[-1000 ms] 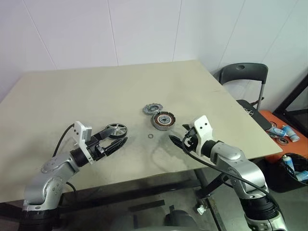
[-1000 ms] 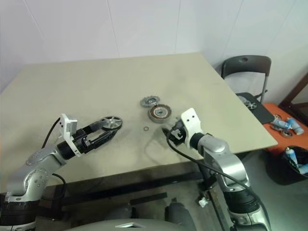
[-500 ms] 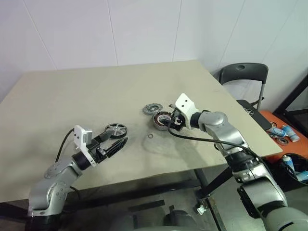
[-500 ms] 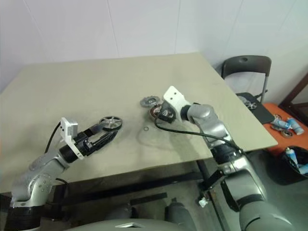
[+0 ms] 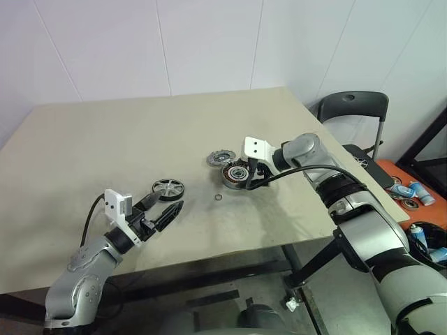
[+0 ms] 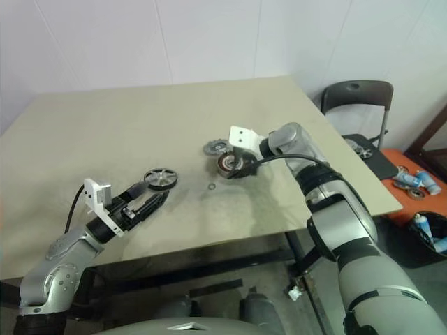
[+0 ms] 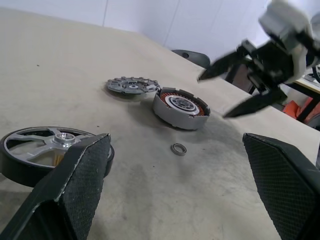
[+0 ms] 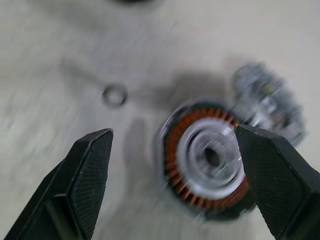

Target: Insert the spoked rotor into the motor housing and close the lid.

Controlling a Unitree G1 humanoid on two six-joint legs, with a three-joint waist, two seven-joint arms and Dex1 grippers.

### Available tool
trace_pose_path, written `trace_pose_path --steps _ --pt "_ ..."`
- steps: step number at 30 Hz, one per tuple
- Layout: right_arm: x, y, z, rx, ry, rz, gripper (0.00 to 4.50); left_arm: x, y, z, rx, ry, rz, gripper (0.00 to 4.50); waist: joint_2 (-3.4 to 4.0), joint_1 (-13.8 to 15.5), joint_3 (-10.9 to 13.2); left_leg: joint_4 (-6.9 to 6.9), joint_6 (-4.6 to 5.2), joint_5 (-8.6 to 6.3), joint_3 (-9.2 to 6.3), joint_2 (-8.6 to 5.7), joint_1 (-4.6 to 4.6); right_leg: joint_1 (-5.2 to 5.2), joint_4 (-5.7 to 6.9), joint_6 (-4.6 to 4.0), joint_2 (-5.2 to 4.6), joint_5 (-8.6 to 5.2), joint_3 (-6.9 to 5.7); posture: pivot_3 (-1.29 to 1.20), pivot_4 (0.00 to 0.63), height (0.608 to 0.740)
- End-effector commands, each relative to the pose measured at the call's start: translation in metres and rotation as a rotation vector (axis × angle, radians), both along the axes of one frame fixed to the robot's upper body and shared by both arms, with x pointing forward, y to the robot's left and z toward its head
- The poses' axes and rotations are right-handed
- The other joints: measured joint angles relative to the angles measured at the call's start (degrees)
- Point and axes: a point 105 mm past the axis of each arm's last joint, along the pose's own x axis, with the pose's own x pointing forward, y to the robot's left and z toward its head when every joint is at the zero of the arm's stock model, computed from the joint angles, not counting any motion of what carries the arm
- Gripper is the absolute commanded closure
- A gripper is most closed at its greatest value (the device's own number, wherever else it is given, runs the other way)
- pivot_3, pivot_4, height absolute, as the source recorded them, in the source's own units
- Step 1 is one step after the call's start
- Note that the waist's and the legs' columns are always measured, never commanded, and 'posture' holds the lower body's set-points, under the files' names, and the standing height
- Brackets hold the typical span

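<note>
Motor housing point(image 5: 236, 174): right gripper point(image 5: 250, 176) spread just above it; centre jaws round rim before closing. Left gripper point(image 5: 166, 210) spread, empty.

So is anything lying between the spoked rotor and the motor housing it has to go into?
Only the small loose ring lies on the table roughly between the spoked rotor and the motor housing. The open right gripper hangs over the housing.

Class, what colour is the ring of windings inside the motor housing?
Copper-orange, around a silver centre of the motor housing; the right wrist view shows it best.
</note>
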Motion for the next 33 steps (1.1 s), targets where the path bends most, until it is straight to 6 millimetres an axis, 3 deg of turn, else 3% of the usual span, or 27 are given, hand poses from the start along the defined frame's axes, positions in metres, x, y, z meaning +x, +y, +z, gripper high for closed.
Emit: trace_pose_path --steps 1,16,26,29,32,33 --pt "0.005 -0.002 0.006 -0.053 -0.055 0.04 0.43 0.001 -0.005 0.017 0.008 -0.063 0.002 0.02 0.02 -0.09 0.01 0.0 0.0 0.0 0.0 0.0 0.0 -0.01 0.02 -0.01 0.0 0.0 0.0 0.0 0.0 0.74" --pt "0.006 0.004 -0.022 -0.058 -0.086 0.007 0.43 -0.002 -0.009 0.02 0.012 -0.062 -0.005 0.02 0.09 -1.32 0.0 -0.01 -0.03 0.01 -0.01 0.0 0.04 -0.08 0.2 -0.02 -0.08 0.0 0.08 0.0 0.0 0.74" --pt "0.009 0.012 -0.021 -0.03 -0.117 -0.013 0.43 -0.004 -0.008 0.019 0.012 -0.06 -0.008 0.02 0.11 -1.45 0.0 -0.01 -0.03 0.01 0.0 0.01 0.08 -0.06 0.23 -0.03 -0.05 0.0 0.08 0.0 0.0 0.74" --pt "0.014 0.015 -0.019 -0.017 -0.158 -0.033 1.03 -0.004 -0.008 0.018 0.012 -0.059 -0.003 0.0 0.12 -1.43 0.01 -0.01 -0.03 0.01 0.0 0.01 0.09 -0.06 0.23 -0.03 -0.05 0.0 0.09 0.0 0.0 0.74" --pt "0.016 0.016 -0.018 -0.019 -0.174 -0.041 2.02 -0.005 -0.008 0.018 0.01 -0.058 -0.004 0.0 0.12 -1.4 0.01 -0.01 -0.03 0.01 0.01 0.01 0.09 -0.06 0.23 -0.03 -0.04 0.0 0.09 0.0 0.0 0.74" --pt "0.016 0.016 -0.018 -0.021 -0.179 -0.044 2.02 -0.005 -0.008 0.018 0.01 -0.058 -0.004 0.0 0.12 -1.39 0.01 -0.01 -0.03 0.01 0.01 0.01 0.08 -0.06 0.23 -0.03 -0.04 0.0 0.09 0.0 0.0 0.74"
